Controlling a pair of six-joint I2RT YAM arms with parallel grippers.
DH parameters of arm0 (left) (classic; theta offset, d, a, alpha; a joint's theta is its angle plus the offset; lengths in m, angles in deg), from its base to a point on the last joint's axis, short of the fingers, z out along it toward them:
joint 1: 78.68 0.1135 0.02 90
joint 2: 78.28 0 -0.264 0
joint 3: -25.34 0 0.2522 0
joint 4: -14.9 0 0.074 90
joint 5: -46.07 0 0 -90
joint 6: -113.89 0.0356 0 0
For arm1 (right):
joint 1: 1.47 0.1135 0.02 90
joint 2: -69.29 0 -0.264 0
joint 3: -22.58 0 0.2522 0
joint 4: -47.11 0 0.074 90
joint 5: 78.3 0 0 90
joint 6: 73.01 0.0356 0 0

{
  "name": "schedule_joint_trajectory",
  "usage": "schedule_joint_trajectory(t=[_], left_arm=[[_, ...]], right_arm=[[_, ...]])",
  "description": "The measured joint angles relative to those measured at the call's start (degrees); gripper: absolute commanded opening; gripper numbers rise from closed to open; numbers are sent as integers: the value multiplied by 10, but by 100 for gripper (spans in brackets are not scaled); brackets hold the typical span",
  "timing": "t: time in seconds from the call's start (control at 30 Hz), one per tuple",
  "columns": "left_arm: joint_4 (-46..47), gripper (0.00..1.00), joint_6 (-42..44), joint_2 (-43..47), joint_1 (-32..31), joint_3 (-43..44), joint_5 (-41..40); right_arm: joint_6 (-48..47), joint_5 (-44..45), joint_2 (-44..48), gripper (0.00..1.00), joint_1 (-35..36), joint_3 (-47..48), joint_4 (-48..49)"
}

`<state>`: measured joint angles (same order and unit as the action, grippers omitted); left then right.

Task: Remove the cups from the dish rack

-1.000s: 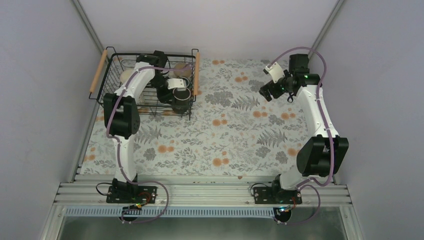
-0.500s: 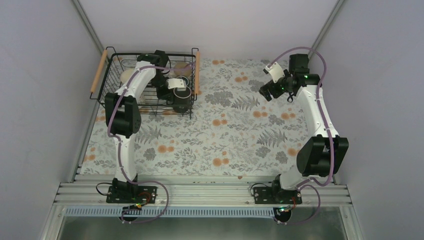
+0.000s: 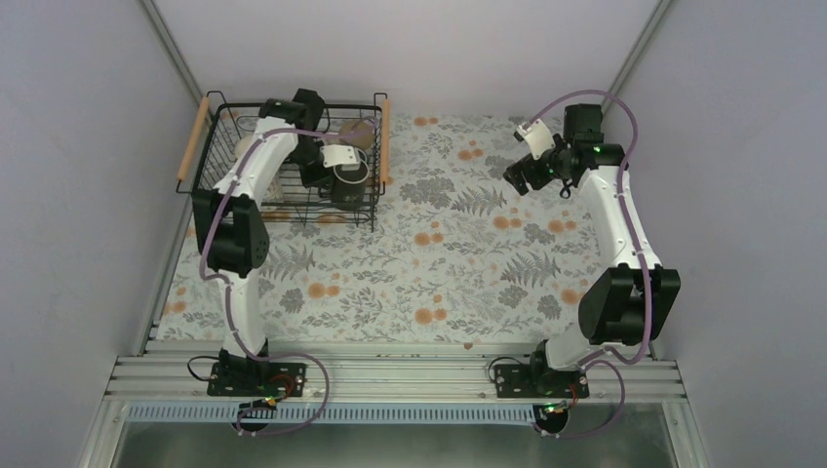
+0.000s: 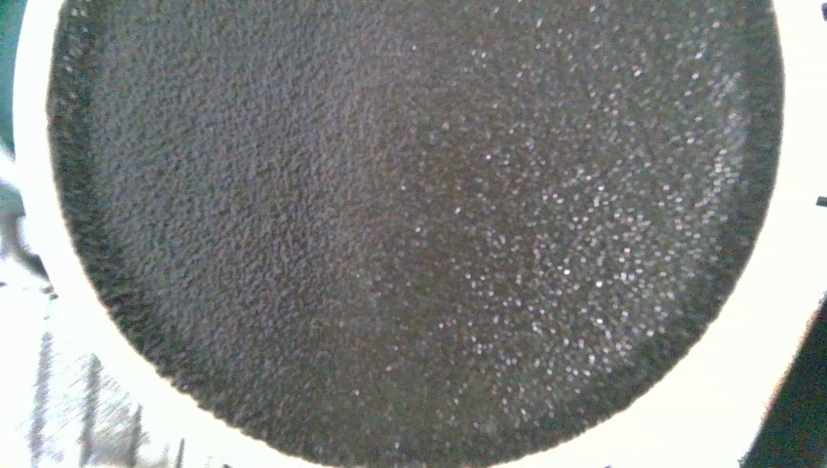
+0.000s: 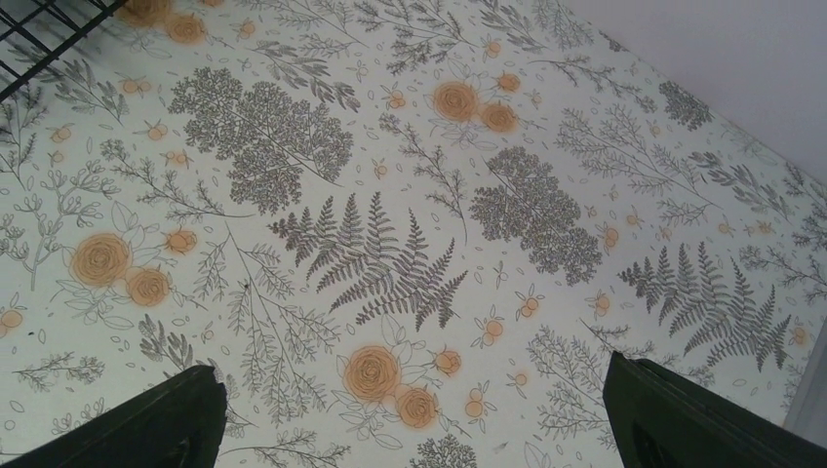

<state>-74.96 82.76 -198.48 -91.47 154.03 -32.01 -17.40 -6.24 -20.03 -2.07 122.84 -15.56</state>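
The dish rack, a black wire basket with wooden bar handles, stands at the far left of the table. My left gripper reaches down into its right end and is shut on the dark grey-black cup, which hangs a little above the rack floor. That cup's speckled dark surface fills the left wrist view and hides the fingers. A beige cup sits in the rack's far right corner. My right gripper hovers open over the floral cloth, nothing between its fingers.
A floral tablecloth covers the table between the two arms. A corner of the rack's wire shows at the top left of the right wrist view. Grey walls close in the left, right and far sides.
My left gripper has shut on the dark cup and raised it slightly inside the rack, and the left arm's elbow has risen. The right arm has not moved.
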Motion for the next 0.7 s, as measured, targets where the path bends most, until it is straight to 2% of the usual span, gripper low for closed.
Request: schedule_joint_trajectory(t=[0.2, 0.37, 0.57, 0.7], left_arm=[[-3, 2, -9, 79, 9, 13, -22], [14, 2, -36, 109, 15, 72, 3], [56, 2, -99, 134, 11, 120, 122], [109, 3, -157, 157, 8, 115, 242]], right_arm=[[7, -1, 9, 100, 14, 5, 0], [24, -11, 23, 100, 31, 14, 1], [50, -16, 77, 100, 71, 11, 45], [47, 7, 161, 100, 118, -55, 132]])
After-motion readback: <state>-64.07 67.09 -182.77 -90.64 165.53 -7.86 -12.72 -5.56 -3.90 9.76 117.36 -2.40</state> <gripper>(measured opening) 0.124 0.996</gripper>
